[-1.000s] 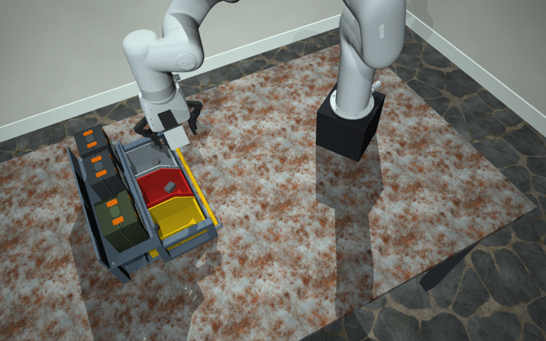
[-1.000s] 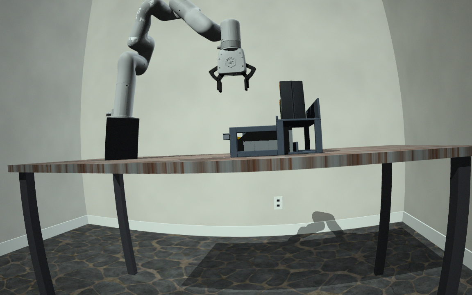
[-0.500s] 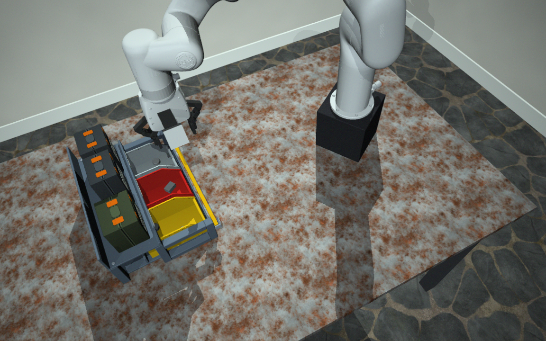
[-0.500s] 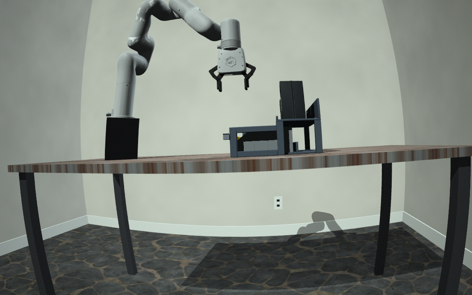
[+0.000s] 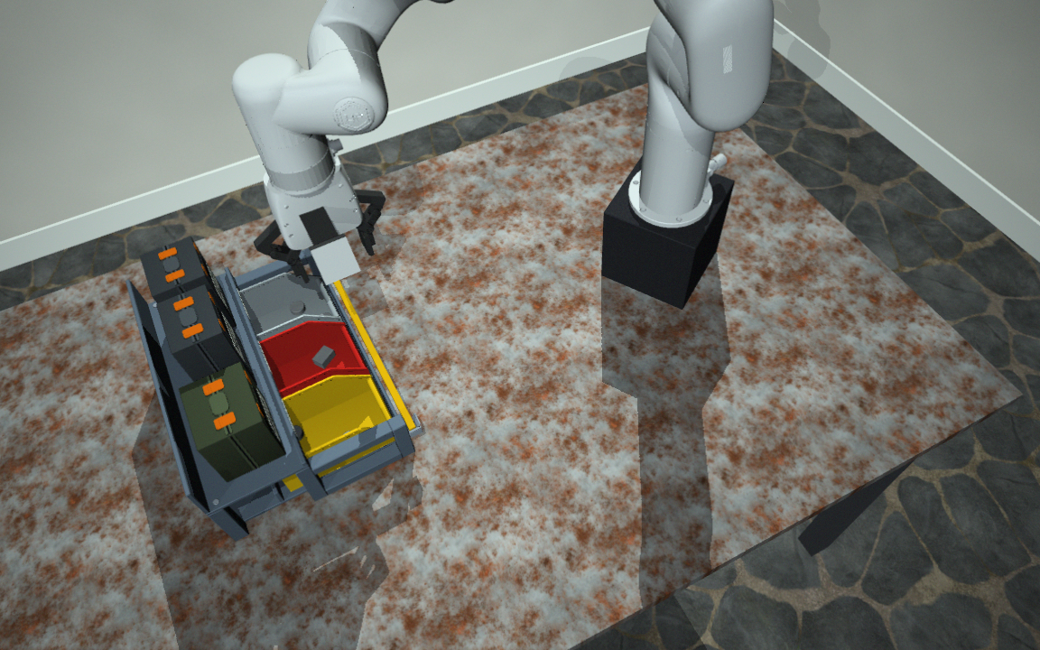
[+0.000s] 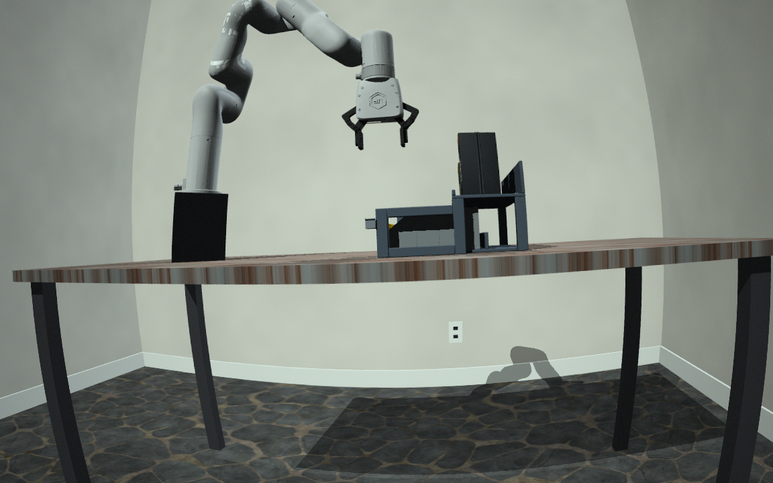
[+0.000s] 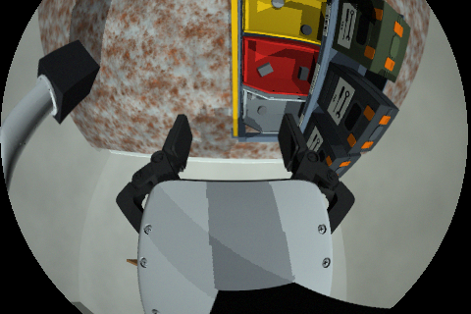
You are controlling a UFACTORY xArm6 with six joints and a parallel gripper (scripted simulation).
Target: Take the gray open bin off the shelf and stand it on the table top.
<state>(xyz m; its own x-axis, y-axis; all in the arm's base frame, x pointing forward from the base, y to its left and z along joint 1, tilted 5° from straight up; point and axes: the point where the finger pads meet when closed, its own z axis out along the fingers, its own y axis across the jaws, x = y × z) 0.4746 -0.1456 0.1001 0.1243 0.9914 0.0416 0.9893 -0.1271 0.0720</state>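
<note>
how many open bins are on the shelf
3, side by side on the low tier: gray bin under the open gripper, red bin in the middle, yellow bin at the far end.

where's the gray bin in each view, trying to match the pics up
Top: gray bin at the far end of the bin row, under the open, empty gripper.
Exterior: not discernible; the shelf frame hides the bins.
Wrist, lowest of three, just above the fingertips.
Shared landmark: the red bin next to it in the top and wrist views.
</note>
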